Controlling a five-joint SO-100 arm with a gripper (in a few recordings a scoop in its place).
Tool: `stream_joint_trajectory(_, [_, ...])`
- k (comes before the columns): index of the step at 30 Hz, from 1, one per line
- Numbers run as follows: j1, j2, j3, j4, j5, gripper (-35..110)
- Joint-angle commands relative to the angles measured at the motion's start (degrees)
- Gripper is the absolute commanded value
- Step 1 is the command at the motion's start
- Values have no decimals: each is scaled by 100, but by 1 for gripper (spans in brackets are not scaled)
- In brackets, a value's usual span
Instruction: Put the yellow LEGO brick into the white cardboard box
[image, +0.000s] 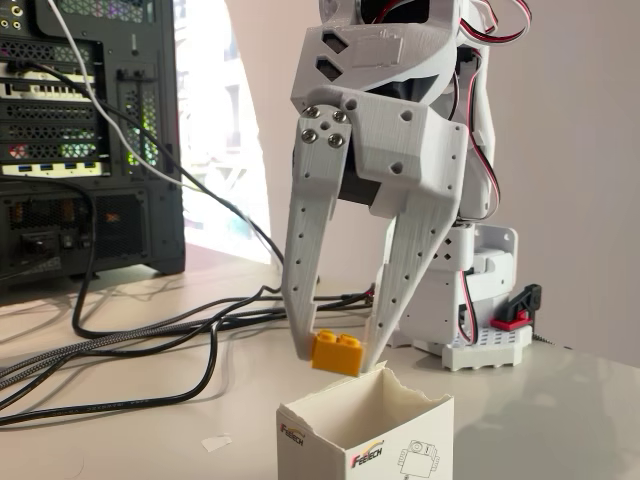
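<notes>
A: The yellow LEGO brick — where is it in the fixed view?

B: It is up in the air, pinched between the tips of the gripper. The two white fingers come down in a narrow V and close on the brick from either side, so the hand is holding it firmly, studs facing up.

A: Is it level?

B: Slightly tilted, with the right end a touch lower than the left.

A: And the white cardboard box?

B: Just below the brick, at the bottom edge of the picture. Its top is open, with a torn, ragged rim, and the front shows black logo text and a small robot drawing. The brick hangs above the rear left part of the opening and is not inside it. I cannot tell whether it touches the rim.

A: What lies further out?

B: To the right, behind the box, stands the arm's white base, with a white studded plate carrying a red and black piece. To the left, black cables run across the pale table, and a small white scrap lies near the box. A black computer case stands at the back left, with a bright window beside it.
</notes>
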Motion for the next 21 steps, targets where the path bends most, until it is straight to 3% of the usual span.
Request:
stream_joint_trajectory(1, [-176,105,-457,-105,62,-9])
stream_joint_trajectory(8, [-123,308,-97,-167,9,0])
stream_joint_trajectory(11, [-97,352,35,-176,-9,13])
stream_joint_trajectory(21, [0,589,132,-193,-185,8])
